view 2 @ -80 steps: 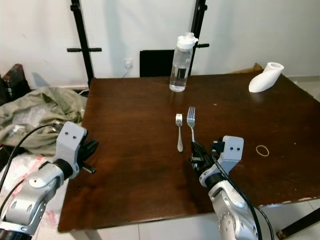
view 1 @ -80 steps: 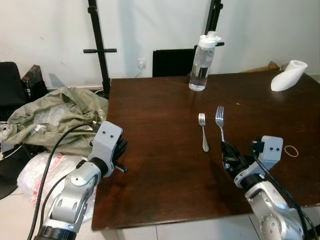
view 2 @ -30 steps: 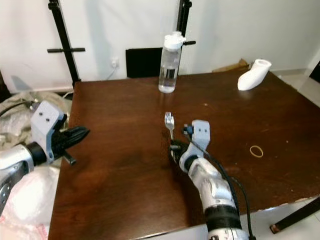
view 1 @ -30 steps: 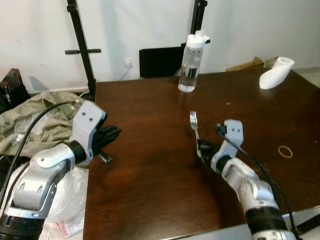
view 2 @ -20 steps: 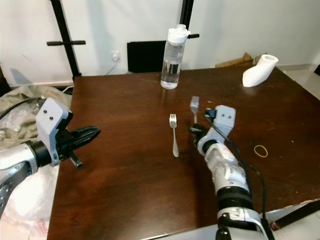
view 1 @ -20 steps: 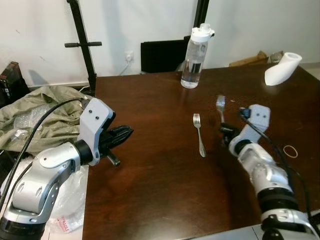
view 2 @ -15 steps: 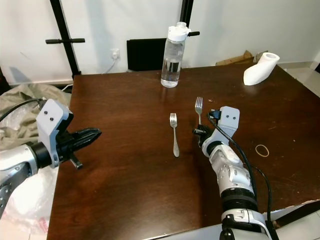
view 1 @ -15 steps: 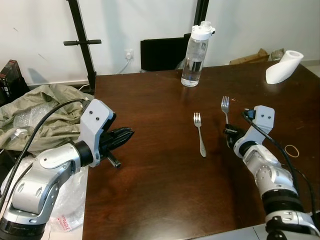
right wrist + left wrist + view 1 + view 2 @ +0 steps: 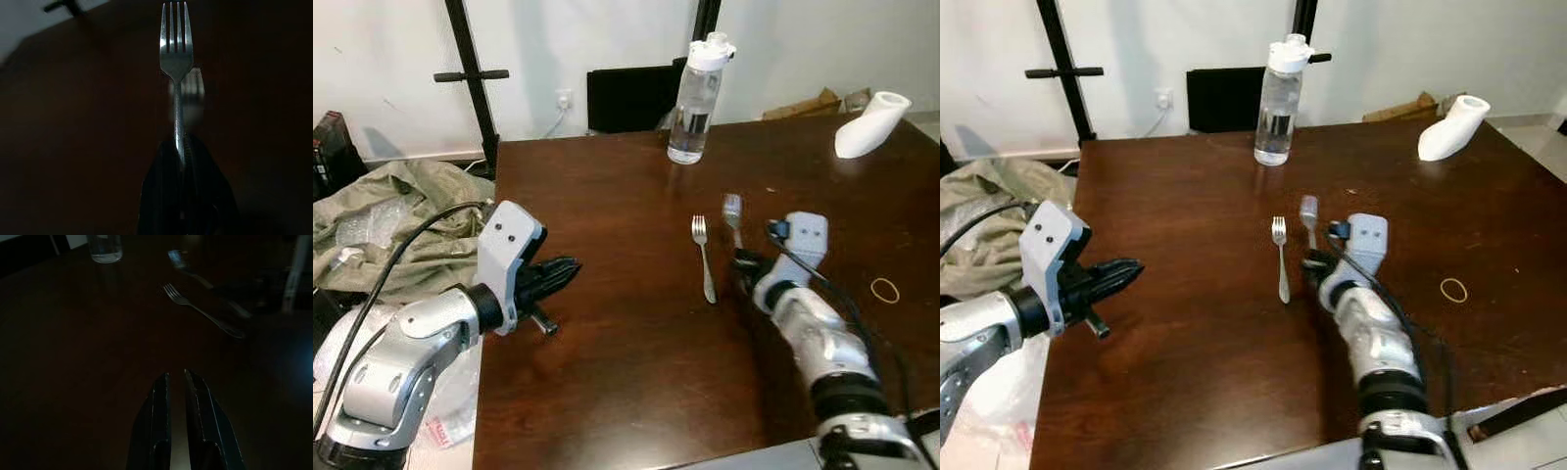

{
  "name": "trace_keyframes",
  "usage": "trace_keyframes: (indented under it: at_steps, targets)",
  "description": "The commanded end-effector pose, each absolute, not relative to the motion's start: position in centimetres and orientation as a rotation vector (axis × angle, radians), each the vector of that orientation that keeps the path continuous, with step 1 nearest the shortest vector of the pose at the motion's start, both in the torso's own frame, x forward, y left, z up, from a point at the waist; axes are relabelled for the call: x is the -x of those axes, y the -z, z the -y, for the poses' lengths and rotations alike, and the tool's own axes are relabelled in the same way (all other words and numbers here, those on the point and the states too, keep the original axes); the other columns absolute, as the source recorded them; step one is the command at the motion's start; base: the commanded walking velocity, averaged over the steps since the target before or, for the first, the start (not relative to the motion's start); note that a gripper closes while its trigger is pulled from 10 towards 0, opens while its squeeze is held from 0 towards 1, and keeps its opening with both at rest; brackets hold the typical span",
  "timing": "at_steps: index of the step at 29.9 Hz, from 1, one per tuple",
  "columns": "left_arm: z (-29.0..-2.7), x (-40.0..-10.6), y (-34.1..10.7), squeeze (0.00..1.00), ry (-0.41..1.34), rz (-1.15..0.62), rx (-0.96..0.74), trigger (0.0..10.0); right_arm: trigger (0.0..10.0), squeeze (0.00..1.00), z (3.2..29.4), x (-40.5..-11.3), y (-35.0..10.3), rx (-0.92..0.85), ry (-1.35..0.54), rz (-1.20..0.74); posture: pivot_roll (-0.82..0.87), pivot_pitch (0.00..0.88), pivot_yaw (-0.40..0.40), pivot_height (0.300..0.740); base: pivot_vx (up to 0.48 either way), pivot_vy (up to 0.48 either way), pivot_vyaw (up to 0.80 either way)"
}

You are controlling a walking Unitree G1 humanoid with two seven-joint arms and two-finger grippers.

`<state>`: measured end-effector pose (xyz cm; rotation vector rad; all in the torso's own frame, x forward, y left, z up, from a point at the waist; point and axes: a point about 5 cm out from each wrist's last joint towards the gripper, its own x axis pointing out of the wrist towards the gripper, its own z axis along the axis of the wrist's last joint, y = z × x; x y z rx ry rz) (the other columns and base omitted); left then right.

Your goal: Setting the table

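- Our right gripper (image 9: 183, 161) is clamped on the handle of a fork (image 9: 176, 54) — tines pointing away, held above the dark wooden table (image 9: 607, 186).
- A second fork (image 9: 704, 258) lies flat on the table, just beside the held one and on its left.
- Our left gripper (image 9: 177, 382) hovers over the table's left edge, fingers nearly together with only a slit between them — nothing in them.
- A water bottle (image 9: 694, 100) stands at the far side.

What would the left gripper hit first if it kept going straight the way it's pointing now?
Probably the small fork lying on the table: the left gripper points across bare wood toward it, though depth is hard to judge.
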<state>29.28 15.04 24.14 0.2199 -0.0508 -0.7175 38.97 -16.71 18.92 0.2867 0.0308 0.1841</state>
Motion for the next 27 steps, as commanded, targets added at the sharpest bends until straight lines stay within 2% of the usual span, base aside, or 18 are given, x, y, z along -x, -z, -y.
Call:
trace_keyframes:
  at_steps: [1,11,20,27]
  targets:
    - [-14.9,-29.2,-23.7,0.00,0.715,0.027,-0.223,10.0,10.0,0.00,16.3,-39.2,-18.5,-0.294,-0.173,-0.056,0.16,0.193,0.063,0.740,0.000,0.000,0.00]
    - [-15.7,-28.5,-23.7,0.00,0.670,0.010,-0.228,10.0,10.0,0.00,16.1,-39.9,-17.3,-0.344,-0.087,-0.097,0.22,0.216,0.052,0.740,0.000,0.000,0.00]
    - [-15.6,-28.1,-23.4,0.00,0.662,-0.003,-0.223,10.0,10.0,0.00,13.4,-40.5,-18.0,-0.385,-0.155,-0.087,0.24,0.229,0.043,0.740,0.000,0.000,0.00]
    - [-15.6,-27.9,-23.3,0.00,0.660,-0.014,-0.222,10.0,10.0,0.00,12.8,-40.3,-17.6,-0.376,-0.167,-0.097,0.23,0.234,0.042,0.740,0.000,0.000,0.00]
